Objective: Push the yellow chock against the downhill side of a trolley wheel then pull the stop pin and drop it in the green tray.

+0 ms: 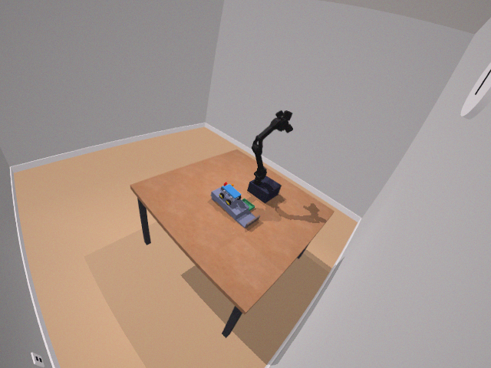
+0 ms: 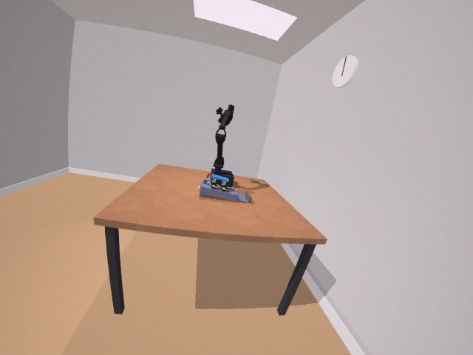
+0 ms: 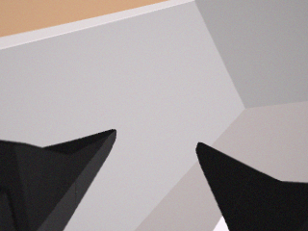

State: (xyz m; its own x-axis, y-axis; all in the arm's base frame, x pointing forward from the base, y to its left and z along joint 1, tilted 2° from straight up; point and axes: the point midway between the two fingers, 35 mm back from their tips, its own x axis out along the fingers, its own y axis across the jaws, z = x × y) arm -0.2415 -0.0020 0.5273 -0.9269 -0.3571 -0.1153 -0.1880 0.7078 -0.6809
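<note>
The trolley (image 1: 231, 191) (image 2: 219, 177) with a blue top and yellow-hubbed wheels stands on the upper part of the grey ramp (image 1: 227, 205) (image 2: 218, 193). The red head of the stop pin (image 1: 225, 183) (image 2: 208, 175) shows at its uphill end. A small orange-yellow bit, seemingly the chock (image 1: 232, 185) (image 2: 198, 187), shows behind the ramp's uphill end; the rest is hidden. The green tray (image 1: 248, 204) lies beside the ramp on the arm's side, hidden in the exterior view. My gripper (image 1: 291, 121) (image 2: 225, 109) (image 3: 157, 140) is open and empty, high above the table.
The arm's dark base block (image 1: 264, 188) (image 2: 228, 178) stands on the wooden table (image 1: 190, 221) (image 2: 164, 210) behind the ramp and tray. The ramp's low end has a raised end plate (image 2: 248, 197). The wrist view shows only walls, ceiling and a strip of floor beyond the fingers.
</note>
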